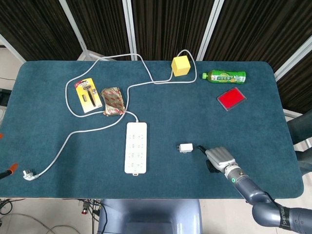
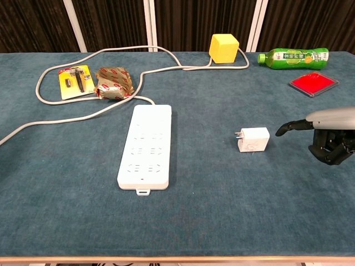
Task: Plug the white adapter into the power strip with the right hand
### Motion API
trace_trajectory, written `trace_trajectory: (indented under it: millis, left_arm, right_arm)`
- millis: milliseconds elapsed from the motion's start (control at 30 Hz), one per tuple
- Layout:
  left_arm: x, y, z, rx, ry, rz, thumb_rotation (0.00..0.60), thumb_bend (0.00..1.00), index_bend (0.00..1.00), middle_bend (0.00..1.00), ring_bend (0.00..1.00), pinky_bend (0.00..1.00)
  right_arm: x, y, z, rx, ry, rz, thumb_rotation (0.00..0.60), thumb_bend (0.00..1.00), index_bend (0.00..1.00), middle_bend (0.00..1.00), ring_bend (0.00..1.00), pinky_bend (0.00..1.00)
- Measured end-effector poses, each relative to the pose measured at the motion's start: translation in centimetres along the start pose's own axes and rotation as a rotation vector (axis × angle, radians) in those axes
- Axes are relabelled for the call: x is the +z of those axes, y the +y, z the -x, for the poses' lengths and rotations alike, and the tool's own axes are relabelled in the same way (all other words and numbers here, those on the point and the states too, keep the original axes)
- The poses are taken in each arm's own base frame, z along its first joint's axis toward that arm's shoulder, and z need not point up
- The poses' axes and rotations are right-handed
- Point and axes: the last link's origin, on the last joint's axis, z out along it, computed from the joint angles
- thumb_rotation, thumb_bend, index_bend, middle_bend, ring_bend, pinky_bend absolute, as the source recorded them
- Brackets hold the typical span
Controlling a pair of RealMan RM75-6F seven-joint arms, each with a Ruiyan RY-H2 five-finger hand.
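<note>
The white adapter (image 1: pixel 185 147) (image 2: pixel 252 139) lies flat on the blue table, its prongs pointing left toward the white power strip (image 1: pixel 135 147) (image 2: pixel 146 146). My right hand (image 1: pixel 217 158) (image 2: pixel 327 133) hovers just right of the adapter, a small gap away, holding nothing. One dark fingertip (image 2: pixel 280 130) reaches toward the adapter while the other fingers (image 2: pixel 331 148) curl downward. The strip lies lengthwise in the middle-left with its sockets facing up. My left hand's orange fingertips show at the left edge of the head view.
The strip's grey cord (image 1: pixel 87 130) loops across the back left to a plug (image 1: pixel 28 174) at the front left edge. A razor pack (image 1: pixel 88 96), snack packet (image 1: pixel 112 101), yellow cube (image 1: pixel 180 66), green bottle (image 1: pixel 224 76) and red pad (image 1: pixel 231 99) lie further back.
</note>
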Motion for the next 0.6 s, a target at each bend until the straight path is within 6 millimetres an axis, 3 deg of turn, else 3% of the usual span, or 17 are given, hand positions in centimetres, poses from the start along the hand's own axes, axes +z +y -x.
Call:
trace_trajectory:
  millis: [600]
  left_arm:
    - [0.1,-0.12,-0.08,-0.003,0.004,-0.008,0.6,0.1,0.19,0.0,0.0,0.0]
  right_arm:
    - [0.94,-0.95,-0.29,0.014,-0.013,-0.032,0.6,0.81,0.09,0.84,0.84,0.79]
